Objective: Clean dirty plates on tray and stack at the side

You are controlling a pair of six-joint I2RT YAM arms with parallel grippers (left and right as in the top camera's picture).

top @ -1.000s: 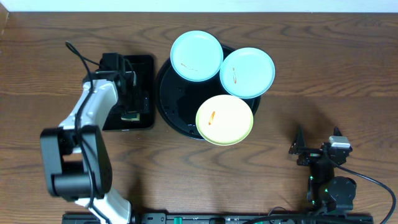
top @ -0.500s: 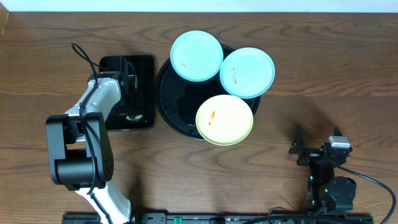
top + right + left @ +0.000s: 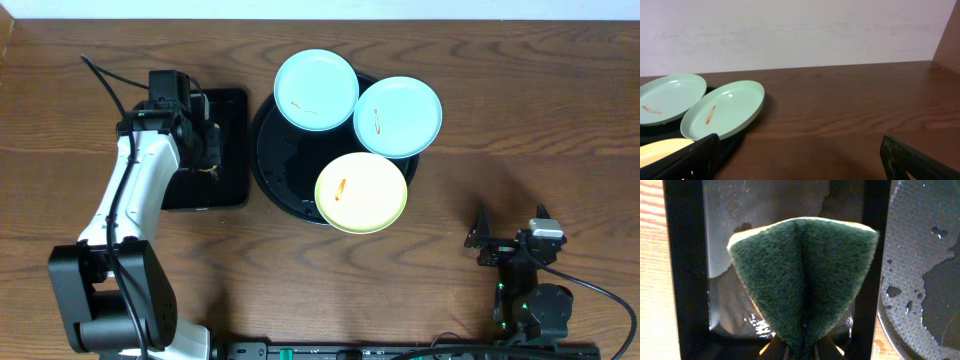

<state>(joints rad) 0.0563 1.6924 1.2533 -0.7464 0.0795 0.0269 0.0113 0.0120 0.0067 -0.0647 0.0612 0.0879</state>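
Three plates rest on the round black tray (image 3: pixel 280 165): a mint one (image 3: pixel 316 90) at the far left rim, a second mint one (image 3: pixel 397 116) at the right, and a yellow one (image 3: pixel 361 192) at the front. Each carries a small orange smear. My left gripper (image 3: pixel 802 352) is shut on a folded green sponge (image 3: pixel 802 275), which it holds above the rectangular black tray (image 3: pixel 682 280). At the near right of the table, well clear of the plates, my right gripper (image 3: pixel 800 160) stands open with nothing in it.
The rectangular tray (image 3: pixel 215 150) lies just left of the round tray and looks wet inside. Water drops sit on the round tray's floor (image 3: pixel 920 255). A pale wall (image 3: pixel 790 30) runs along the table's far edge. Bare wood stretches right of the plates.
My left gripper has closed on the sponge in the rectangular tray and the arm has lifted it mostly straight up. The right arm and the plates have not moved.
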